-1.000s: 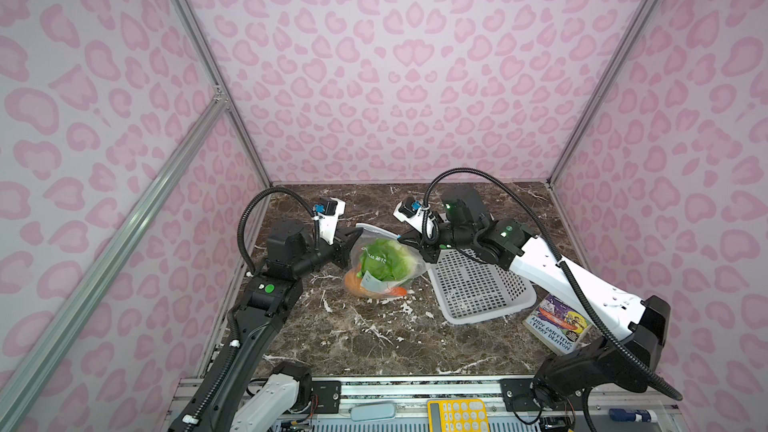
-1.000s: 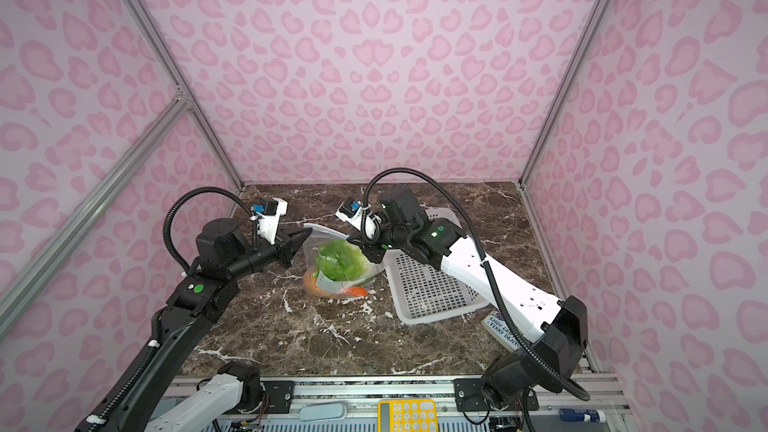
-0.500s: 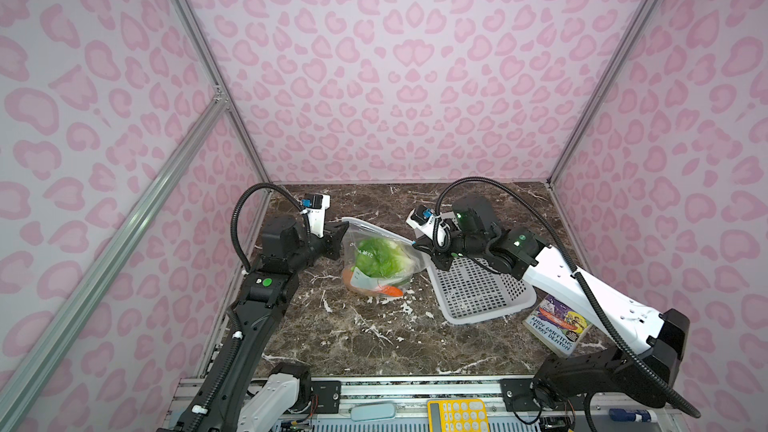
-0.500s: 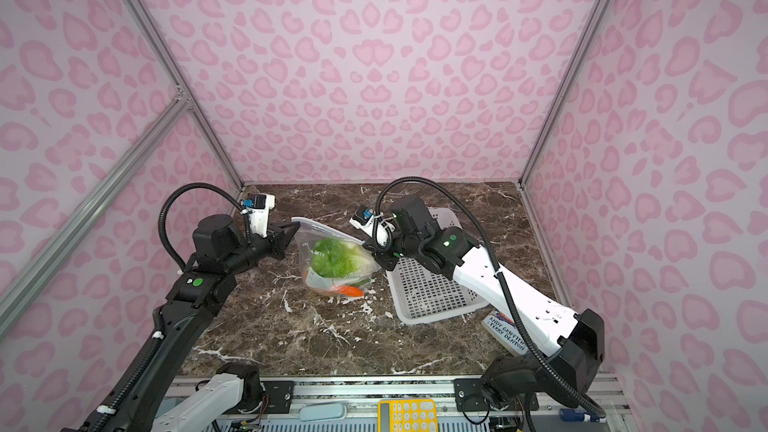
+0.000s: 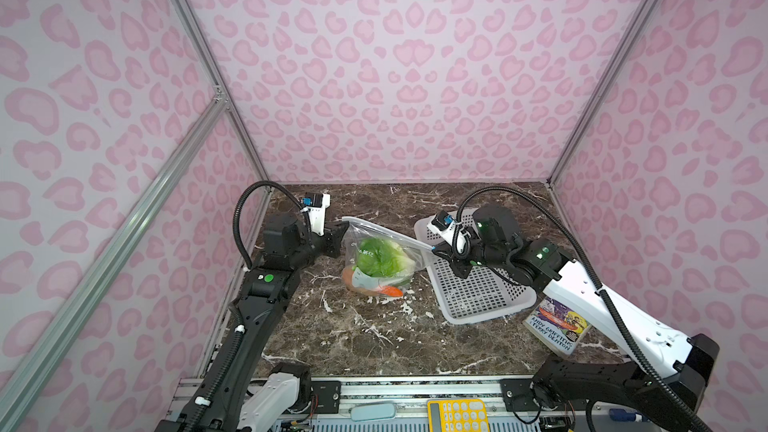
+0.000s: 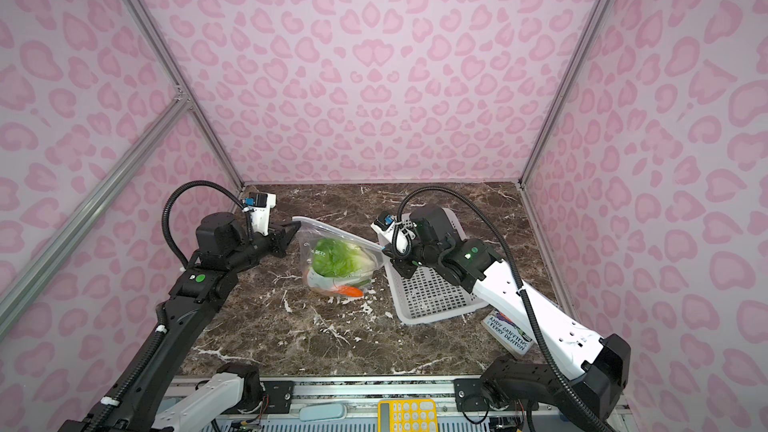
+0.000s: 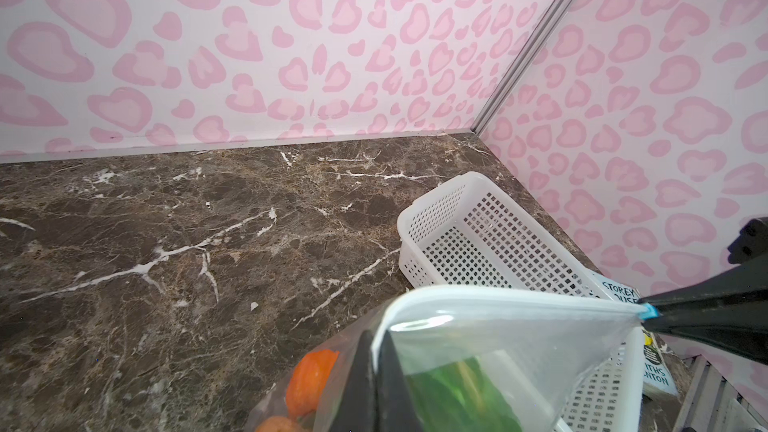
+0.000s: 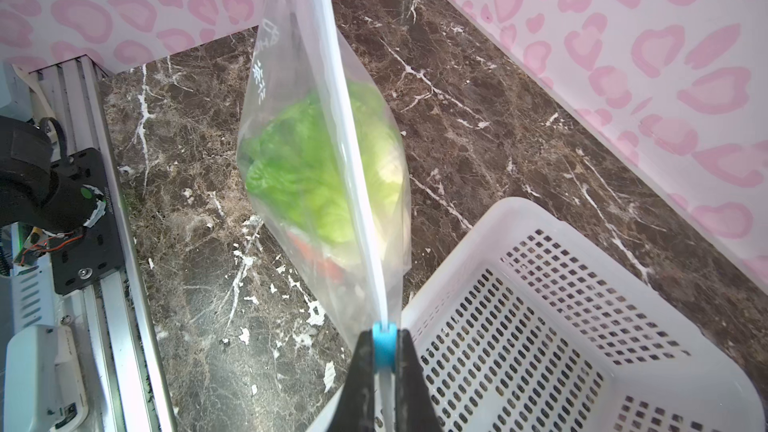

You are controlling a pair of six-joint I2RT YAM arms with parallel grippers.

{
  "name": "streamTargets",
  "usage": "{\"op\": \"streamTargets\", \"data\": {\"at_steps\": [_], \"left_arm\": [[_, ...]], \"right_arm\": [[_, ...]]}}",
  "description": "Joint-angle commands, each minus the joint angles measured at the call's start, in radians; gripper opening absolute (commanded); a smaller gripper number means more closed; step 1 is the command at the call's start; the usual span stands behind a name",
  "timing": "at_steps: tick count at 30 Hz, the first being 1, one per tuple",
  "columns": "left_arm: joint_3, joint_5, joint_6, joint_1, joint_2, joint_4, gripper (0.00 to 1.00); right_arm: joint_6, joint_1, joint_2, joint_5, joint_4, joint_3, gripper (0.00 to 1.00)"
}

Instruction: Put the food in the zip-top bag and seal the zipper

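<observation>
A white perforated basket (image 5: 473, 297) sits on a dark marble tabletop (image 5: 374, 338). Just beside the basket, on its side facing the left arm, hangs the clear zip-top bag (image 5: 360, 234), stretched taut between both arms and leaning away from the basket. Whether its bottom touches the tabletop is unclear.

The food rides inside: a green cabbage (image 5: 376, 257) fills the middle, and an orange carrot (image 5: 390, 291) lies at the bottom.

The left gripper (image 5: 345, 224) is clamped on the bag's top corner farthest from the basket. The right gripper (image 5: 432, 248), over the basket's near rim, is pinched on the small blue tab (image 8: 383, 344) of the zipper (image 5: 386, 231).

The tab sits at the strip's basket-side end, so sealing looks finished or nearly so. The next move likely calls for lowering the bag beside the basket and letting go without dragging the tab back.
</observation>
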Motion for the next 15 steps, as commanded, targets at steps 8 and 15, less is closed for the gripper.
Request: {"op": "streamTargets", "data": {"at_steps": [8, 15], "left_arm": [[0.018, -0.021, -0.004, 0.006, 0.008, 0.060, 0.04], [0.019, -0.017, -0.002, 0.005, 0.008, 0.059, 0.04]], "right_arm": [[0.011, -0.021, -0.017, 0.029, -0.060, -0.017, 0.00], [0.009, -0.029, -0.017, 0.028, -0.068, -0.016, 0.00]]}}
